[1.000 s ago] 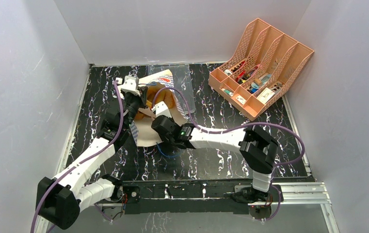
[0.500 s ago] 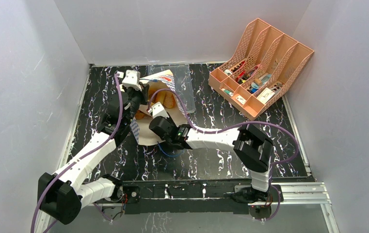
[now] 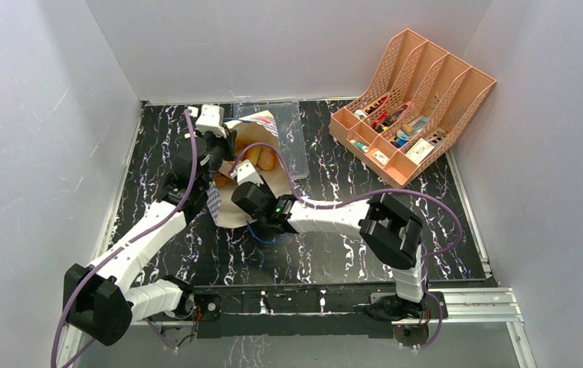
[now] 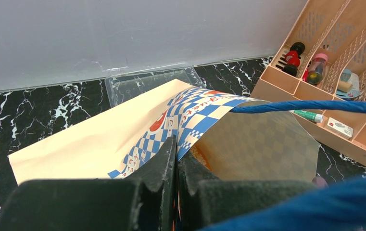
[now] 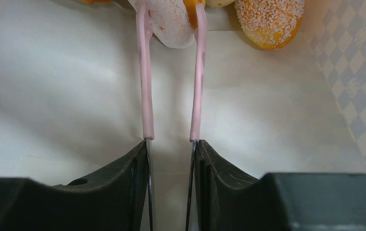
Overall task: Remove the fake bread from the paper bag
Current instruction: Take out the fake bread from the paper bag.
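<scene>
Fake bread [image 5: 170, 24], one pale sugared piece, between the still open tips of the right gripper [image 5: 170, 10] inside the paper bag [image 4: 89, 144]; left gripper [image 4: 176, 161] clamps the bag's checkered rim.

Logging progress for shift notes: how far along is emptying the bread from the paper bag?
Done: the left gripper pinches the tan kraft paper bag's checkered rim, holding it open. Under way: the right gripper, inside the bag, has its pink fingers still open around a pale oval loaf. Left: lifting it out, then the sugared orange bun and other pieces; none shows outside the bag.
</scene>
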Controlling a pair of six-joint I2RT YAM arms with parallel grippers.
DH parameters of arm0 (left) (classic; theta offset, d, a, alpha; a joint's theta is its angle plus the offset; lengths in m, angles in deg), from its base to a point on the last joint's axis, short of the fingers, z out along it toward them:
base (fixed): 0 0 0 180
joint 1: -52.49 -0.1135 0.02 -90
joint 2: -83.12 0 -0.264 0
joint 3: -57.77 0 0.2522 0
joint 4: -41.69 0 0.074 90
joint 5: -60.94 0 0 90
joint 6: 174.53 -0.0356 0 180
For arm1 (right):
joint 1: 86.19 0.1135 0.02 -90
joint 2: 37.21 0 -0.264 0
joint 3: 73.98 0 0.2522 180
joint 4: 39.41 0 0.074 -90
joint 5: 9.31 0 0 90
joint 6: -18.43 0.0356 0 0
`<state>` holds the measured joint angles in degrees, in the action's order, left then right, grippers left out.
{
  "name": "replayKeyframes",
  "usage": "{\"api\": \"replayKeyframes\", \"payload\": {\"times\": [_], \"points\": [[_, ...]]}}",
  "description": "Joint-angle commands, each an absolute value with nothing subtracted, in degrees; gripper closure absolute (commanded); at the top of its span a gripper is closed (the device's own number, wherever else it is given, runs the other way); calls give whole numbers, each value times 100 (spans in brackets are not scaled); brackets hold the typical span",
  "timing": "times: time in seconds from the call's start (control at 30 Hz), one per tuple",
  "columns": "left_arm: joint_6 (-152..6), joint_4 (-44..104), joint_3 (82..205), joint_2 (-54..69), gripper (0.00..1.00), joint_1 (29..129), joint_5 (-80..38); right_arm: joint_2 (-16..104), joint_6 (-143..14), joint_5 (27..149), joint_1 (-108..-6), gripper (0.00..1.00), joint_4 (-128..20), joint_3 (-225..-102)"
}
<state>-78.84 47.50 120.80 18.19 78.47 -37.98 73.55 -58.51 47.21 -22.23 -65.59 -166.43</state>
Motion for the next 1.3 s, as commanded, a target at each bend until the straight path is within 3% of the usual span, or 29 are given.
{"api": "replayKeyframes", "payload": {"times": [0.0, 0.53, 1.27], "points": [[-7675, 4628, 12419, 1728, 100, 7922, -3663, 7307, -6172, 4714, -2186, 65, -6386, -16979], [-7603, 4621, 12581, 1540, 100, 7930, -3673, 7194, -6333, 4772, -2133, 65, -6431, -16866], [-7470, 4561, 12647, 1507, 100, 7943, -3471, 7891, -6791, 4314, -2141, 62, -6436, -17578]]}}
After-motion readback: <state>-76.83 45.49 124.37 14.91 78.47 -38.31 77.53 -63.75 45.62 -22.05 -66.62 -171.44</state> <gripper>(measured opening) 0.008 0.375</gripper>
